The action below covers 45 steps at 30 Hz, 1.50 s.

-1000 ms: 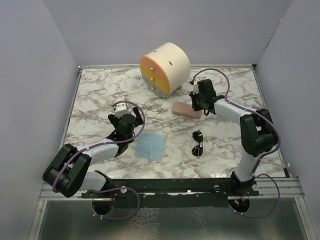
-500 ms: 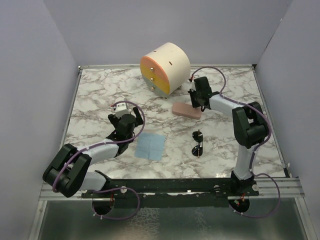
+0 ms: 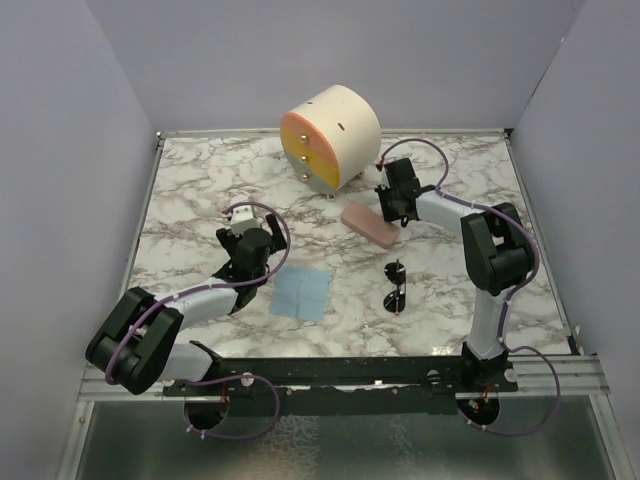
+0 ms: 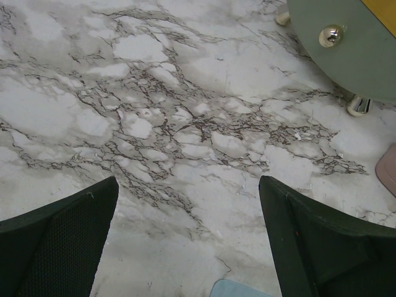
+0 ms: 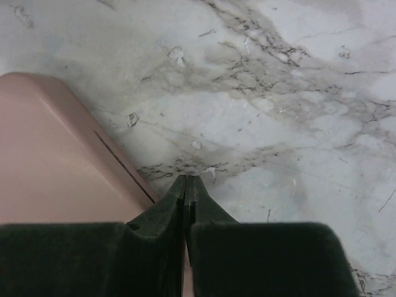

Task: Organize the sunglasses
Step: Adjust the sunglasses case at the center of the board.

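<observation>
The sunglasses, small with round black lenses, lie on the marble right of centre. The pink case lies slantwise behind them; it fills the left of the right wrist view. My right gripper is shut with nothing between its fingers, its tips low at the case's right edge. My left gripper stands open over bare marble at the left, fingers wide apart and empty. A corner of the light blue cloth shows between them.
A round cream drawer unit with orange, yellow and green fronts stands at the back centre; its green front and brass knob show in the left wrist view. The light blue cloth lies flat near the front. Grey walls enclose the table.
The right arm has come down, and the pink case has turned from a slight slant to a steeper one. The left arm has not moved.
</observation>
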Tool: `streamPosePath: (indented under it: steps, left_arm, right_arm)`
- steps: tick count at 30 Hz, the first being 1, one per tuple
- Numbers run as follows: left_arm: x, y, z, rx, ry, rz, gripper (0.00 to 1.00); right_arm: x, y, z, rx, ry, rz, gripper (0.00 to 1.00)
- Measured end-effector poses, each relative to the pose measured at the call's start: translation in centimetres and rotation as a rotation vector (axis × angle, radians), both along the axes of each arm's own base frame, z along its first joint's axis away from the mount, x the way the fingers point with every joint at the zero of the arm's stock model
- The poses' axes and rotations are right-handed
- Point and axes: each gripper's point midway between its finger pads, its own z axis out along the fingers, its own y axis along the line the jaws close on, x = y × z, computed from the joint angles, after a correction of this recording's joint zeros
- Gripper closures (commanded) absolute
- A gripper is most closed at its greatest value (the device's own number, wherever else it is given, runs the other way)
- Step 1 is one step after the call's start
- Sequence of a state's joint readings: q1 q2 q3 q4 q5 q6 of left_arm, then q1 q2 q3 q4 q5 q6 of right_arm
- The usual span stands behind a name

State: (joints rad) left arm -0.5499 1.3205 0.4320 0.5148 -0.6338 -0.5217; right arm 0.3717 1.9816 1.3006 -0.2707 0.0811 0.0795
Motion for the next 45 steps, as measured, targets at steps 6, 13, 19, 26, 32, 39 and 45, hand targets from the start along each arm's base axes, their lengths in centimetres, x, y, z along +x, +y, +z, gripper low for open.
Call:
streamPosePath:
  steps: [6,13,19,26,32,39,45]
  left_arm:
    - [0.0,0.0,0.0,0.000,0.000,0.000,0.01]
    - [0.0,0.0,0.0,0.000,0.000,0.000,0.01]
    - [0.0,0.0,0.0,0.000,0.000,0.000,0.01]
    - [0.0,0.0,-0.1,0.002,0.003,0.000,0.01]
    - [0.0,0.0,-0.1,0.002,0.003,0.000,0.01]
    - [0.0,0.0,-0.3,0.004,0.007,0.000,0.01]
    - [0.0,0.0,-0.3,0.004,0.007,0.000,0.01]
  right_arm:
    - [-2.2,0.8,-0.4,0.002,0.022,0.021,0.99]
    - [-4.4,0.6,-0.5,0.016,0.036,0.013,0.99]
    - [-5.7,1.4,-0.4,0.027,0.044,0.031,0.99]
    - [-7.2,3.6,0.6,0.029,0.034,0.078,0.54]
    - [-6.8,3.1,2.5,0.025,-0.021,0.034,0.45]
    - [-6.0,3.0,4.5,0.026,-0.048,0.009,0.30]
    - [-5.1,4.3,7.0,0.081,-0.057,0.005,0.22]
